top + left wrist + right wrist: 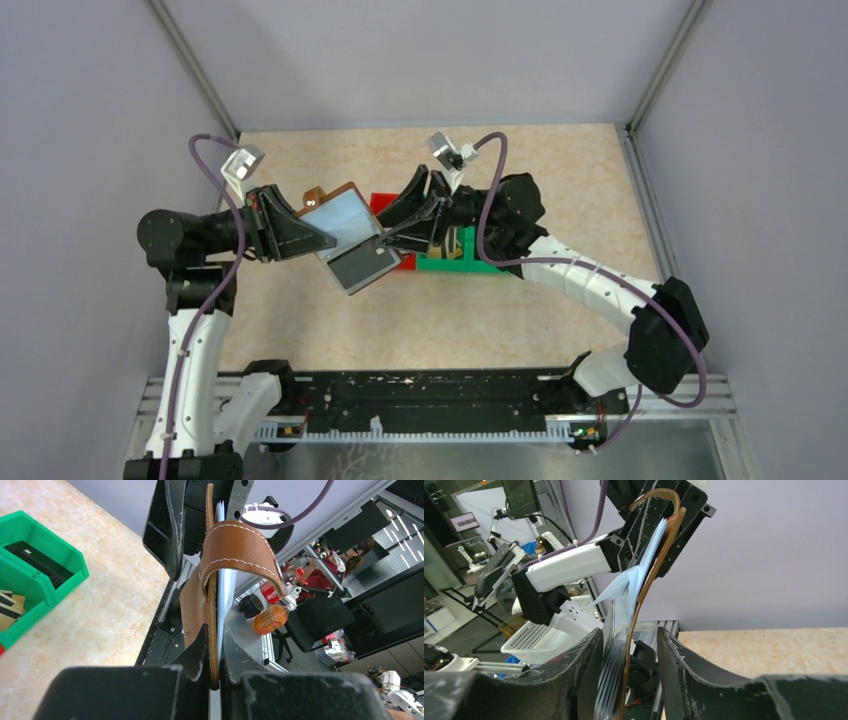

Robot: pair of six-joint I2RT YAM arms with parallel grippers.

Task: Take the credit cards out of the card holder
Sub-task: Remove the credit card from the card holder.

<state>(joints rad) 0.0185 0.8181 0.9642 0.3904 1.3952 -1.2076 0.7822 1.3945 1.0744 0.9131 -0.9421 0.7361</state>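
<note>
While between left fingers (196, 652), card holder (345, 225)

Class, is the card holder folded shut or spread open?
Spread open: the card holder shows its pale blue inside, both halves facing up.

Bright, even light is falling from above — shadows on the table (560, 300) are showing faint and soft. Wrist views are bending at the edges; near fingers (125, 690) are blurring.
</note>
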